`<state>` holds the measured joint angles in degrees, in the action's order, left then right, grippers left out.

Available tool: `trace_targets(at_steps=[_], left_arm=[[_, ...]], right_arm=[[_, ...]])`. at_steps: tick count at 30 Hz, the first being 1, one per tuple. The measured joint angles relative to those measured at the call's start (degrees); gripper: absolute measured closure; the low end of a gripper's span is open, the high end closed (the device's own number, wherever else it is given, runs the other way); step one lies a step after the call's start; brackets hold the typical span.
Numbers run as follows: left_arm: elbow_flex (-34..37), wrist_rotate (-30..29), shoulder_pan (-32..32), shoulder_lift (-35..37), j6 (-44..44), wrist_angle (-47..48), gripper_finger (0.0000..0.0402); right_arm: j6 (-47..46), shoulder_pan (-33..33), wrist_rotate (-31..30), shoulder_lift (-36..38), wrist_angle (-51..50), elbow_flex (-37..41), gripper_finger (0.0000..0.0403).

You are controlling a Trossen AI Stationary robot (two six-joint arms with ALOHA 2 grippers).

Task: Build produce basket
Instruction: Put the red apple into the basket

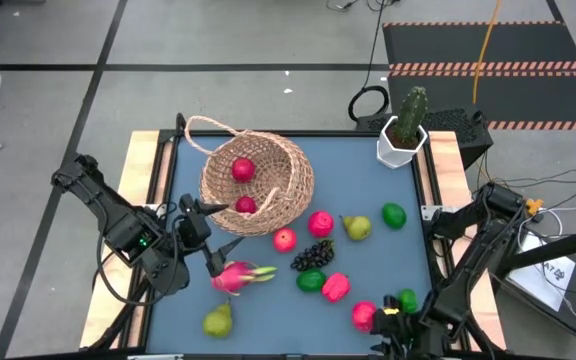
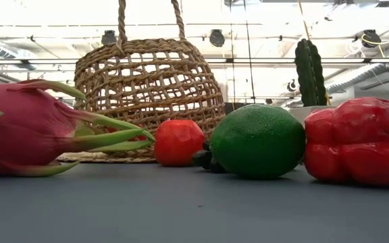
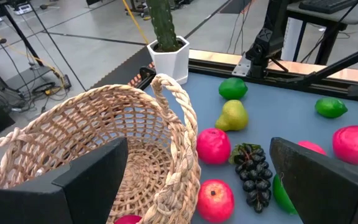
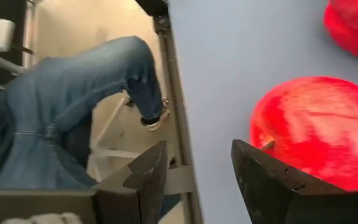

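Left gripper [image 1: 211,243] lower left beside basket [image 1: 258,183], fingers apart, right gripper [image 1: 405,335] bottom right, fingers parted, empty, beside red fruit [image 4: 319,134]

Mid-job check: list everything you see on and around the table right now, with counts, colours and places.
basket: one, tan wicker, far-left part of the table
round fruit in basket: two, red
round fruit on table: three, red-pink, two beside the basket, one at the near right edge
lumpy fruit: one, red, mid table
dragon fruit: one, pink, near left
pears: two, yellow-green, one mid table, one near left
limes: three, green, right half
grapes: one bunch, dark, mid table
cactus: one, green, white pot, far right corner
person's leg: one, blue jeans, beyond the table edge
left gripper: open, by the basket
right gripper: open, beside the near-right red fruit
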<state>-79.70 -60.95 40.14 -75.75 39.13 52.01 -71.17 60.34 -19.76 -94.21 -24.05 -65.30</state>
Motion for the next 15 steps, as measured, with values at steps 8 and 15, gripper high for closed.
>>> trace_targets(at_steps=[8,15], left_arm=[[0.00,0.00,0.00,0.00,0.00,0.00,0.0011],[0.00,0.00,0.01,0.00,0.00,0.01,0.0011]], right_arm=[[0.07,-2.82,0.34,0.01,-5.15,0.02,0.0230],[0.57,-5.23,4.43,0.18,-7.84,-0.11,0.0230]])
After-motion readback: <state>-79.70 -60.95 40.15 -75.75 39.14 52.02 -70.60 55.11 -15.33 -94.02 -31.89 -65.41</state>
